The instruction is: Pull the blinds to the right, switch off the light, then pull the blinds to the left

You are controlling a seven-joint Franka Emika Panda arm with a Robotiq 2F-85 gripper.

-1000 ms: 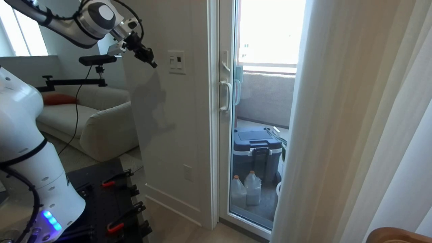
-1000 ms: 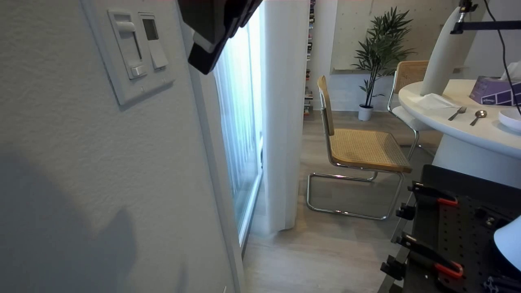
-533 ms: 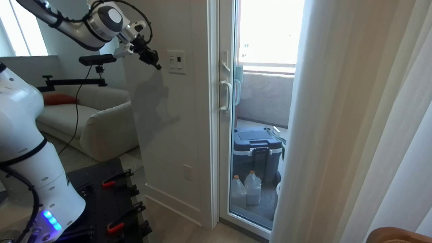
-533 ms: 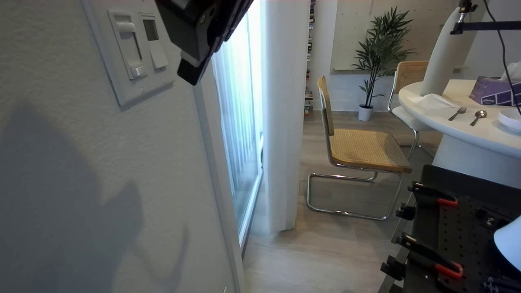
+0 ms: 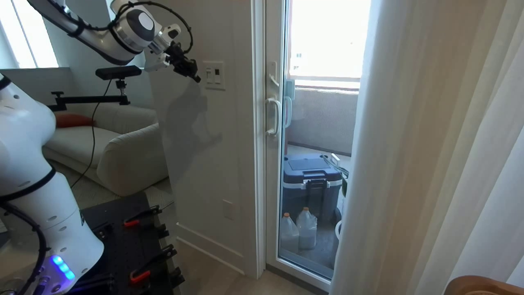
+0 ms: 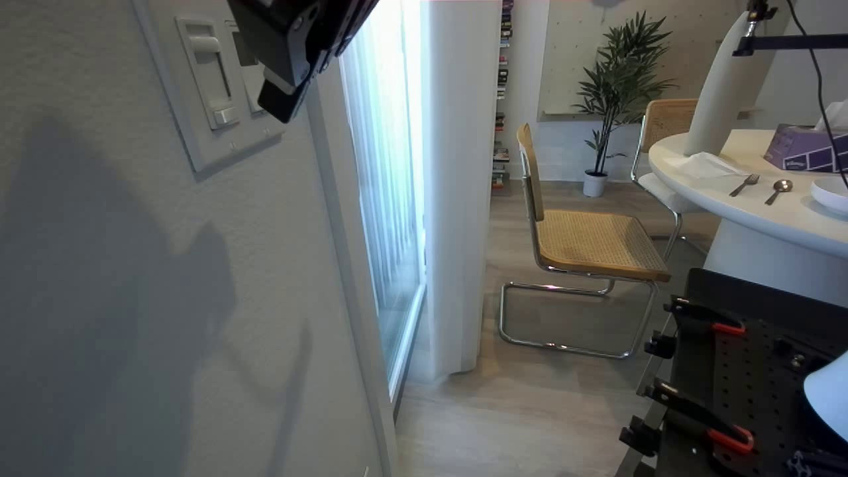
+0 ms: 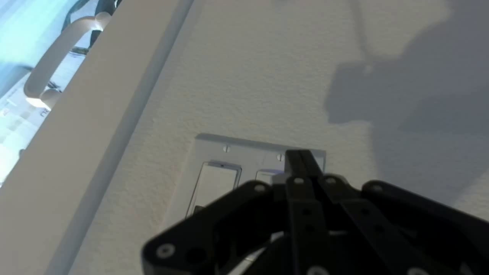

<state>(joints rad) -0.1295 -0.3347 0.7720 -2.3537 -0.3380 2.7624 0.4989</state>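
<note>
— How is the gripper (image 7: pixel 303 160) set?
— It is closed: its two fingers (image 7: pixel 293 164) are seen pressed together in the wrist view, in front of the switch plate (image 7: pixel 248 160).
— Is the plate touched?
— That cannot be told. It is fixed to the wall (image 5: pixel 217 164) beside the glass door (image 5: pixel 273 176), and two controls are borne by it, a slider (image 6: pixel 209 76) and a paddle (image 6: pixel 253 86); in an exterior view the paddle is partly covered by the gripper.
— And the curtain (image 5: pixel 430 147)?
— It is hung in long pale folds at the right of an exterior view, and part of the door is hidden by it there.
— What containers are seen past the door?
— A cooler (image 5: pixel 313 180) with a blue lid, and two orange-capped jugs (image 5: pixel 307 231) in front of it. The lid is down, so the cooler's inside is hidden; how full the jugs are cannot be made out.
— And indoors?
— On a round table (image 6: pixel 748 207) a purple tissue box (image 6: pixel 805 149) is placed, with a white tissue (image 6: pixel 836 114) raised from its top. A white bowl (image 6: pixel 833 195) is cut by the edge of that view, and its contents cannot be told. A fork (image 6: pixel 744 185) and a spoon (image 6: pixel 778 190) are laid near the bowl. Farther back, a leafy plant (image 6: pixel 619 79) is held in a white pot (image 6: pixel 595 184).
</note>
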